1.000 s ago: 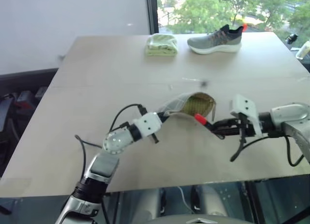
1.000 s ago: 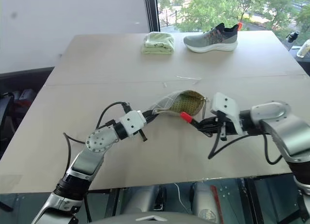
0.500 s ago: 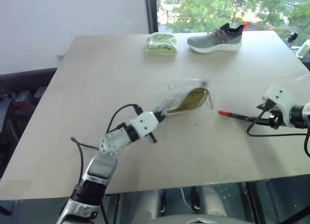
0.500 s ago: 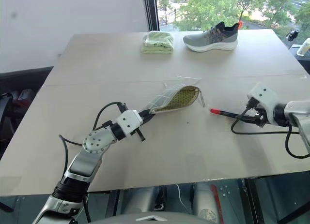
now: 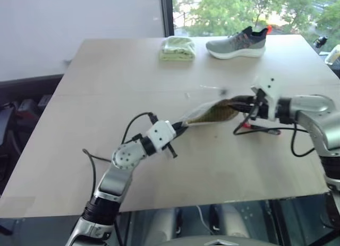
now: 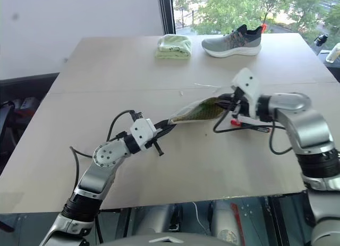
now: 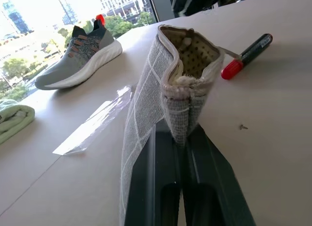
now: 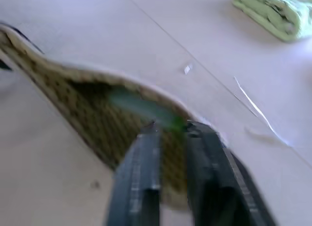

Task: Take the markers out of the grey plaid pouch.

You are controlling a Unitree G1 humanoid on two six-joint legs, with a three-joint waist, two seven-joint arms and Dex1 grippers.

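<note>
Markers are half out: the dark one with the red end (image 5: pixel 255 127) lies loose on the tabletop (image 5: pixel 106 97), toward its right edge and just beside the mouth of the grey plaid pouch (image 5: pixel 212 114); the yellow-green one (image 8: pixel 146 108) is still inside, showing as a pale green streak against the dotted lining.

The left tool (image 7: pixel 176 153) is clenched on the pouch's side by the rim, holding it lifted off the tabletop near the middle with the mouth toward the right arm. The right tool (image 8: pixel 168 128) sits at the pouch's open mouth with its fingertips drawn together around the near end of the yellow-green marker; whether they really pinch it or only brush it, I cannot tell for sure.

So the step in hand looks like the second extraction. The next move calls for a straight pull back along the pouch's length, away from the left tool, while that tool keeps its hold so the fabric does not follow. If the marker slips, the fingertips would need to go deeper before closing again. It can then be set down by the red-ended one.
</note>
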